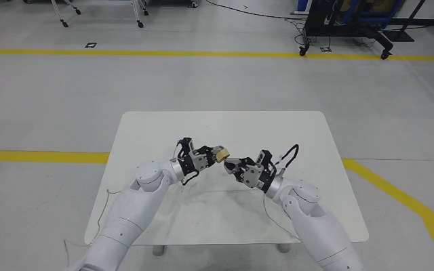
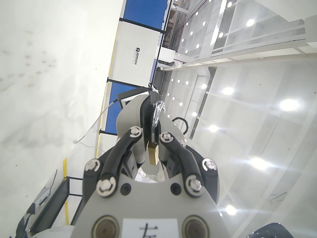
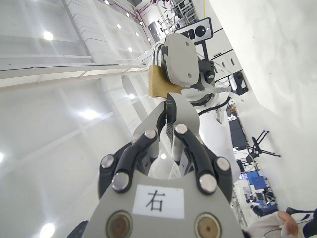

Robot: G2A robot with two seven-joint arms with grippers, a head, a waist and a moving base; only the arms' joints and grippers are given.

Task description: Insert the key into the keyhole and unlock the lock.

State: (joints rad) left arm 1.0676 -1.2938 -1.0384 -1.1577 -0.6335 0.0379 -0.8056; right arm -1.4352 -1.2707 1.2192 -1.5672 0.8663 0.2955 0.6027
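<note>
Because a key needs a steady target, the left gripper (image 1: 216, 154) holds the brass padlock (image 3: 158, 83) up off the bench (image 1: 291, 132). Its jaws are clamped on the upper part near the shackle (image 2: 157, 115). That leaves the body's lower end, where I judge the keyhole to be, sticking out free toward the other arm. The right gripper (image 3: 169, 100) faces that end almost head-on, its tips just at the padlock's bottom edge. Its jaws are drawn narrow, the ribbed pads nearly together. Such a pinch suits a thin key, and I take it the key sits between them.

The key itself cannot be made out, since the pads and fingertips cover it. The keyhole face is turned away from every camera, so I cannot tell whether the blade has entered or merely touches. From above, the meeting point is too small to read. The shackle's legs are partly behind the left gripper, so I cannot tell whether it is latched.
</note>
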